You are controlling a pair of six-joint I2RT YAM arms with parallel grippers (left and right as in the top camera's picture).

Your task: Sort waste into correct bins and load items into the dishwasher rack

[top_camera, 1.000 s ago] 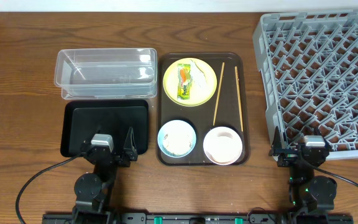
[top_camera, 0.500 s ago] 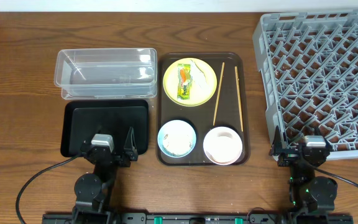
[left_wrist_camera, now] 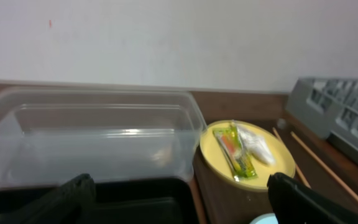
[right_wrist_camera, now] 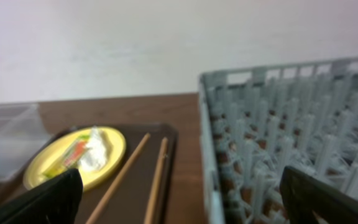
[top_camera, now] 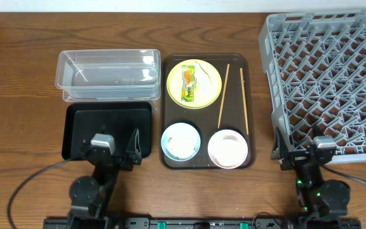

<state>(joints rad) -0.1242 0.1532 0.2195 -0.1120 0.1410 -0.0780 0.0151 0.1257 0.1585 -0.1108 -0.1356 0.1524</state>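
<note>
Left gripper [top_camera: 112, 149], near edge: fingers spread, empty, over shallow black rectangular tray [top_camera: 81, 124]. Right gripper [top_camera: 304, 152], near-right corner: spread, empty, beside large grey plastic lattice rack [top_camera: 335, 70]. Green-and-orange snack wrapper [top_camera: 187, 84] lies on pale yellow round plate [top_camera: 212, 75], mid-desk.

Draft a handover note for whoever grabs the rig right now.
Left hand: open, empty, at the near edge of the black tray.
Right hand: open, empty, by the near corner of the dishwasher rack.
Things: yellow plate carrying the snack wrapper and crumpled paper, two chopsticks, blue bowl and white bowl, all on the brown serving tray. Clear tub, black tray and rack hold nothing.
Done: nothing sorted or loaded.
Left: waste into bins; plate, bowls and chopsticks into the rack.
</note>
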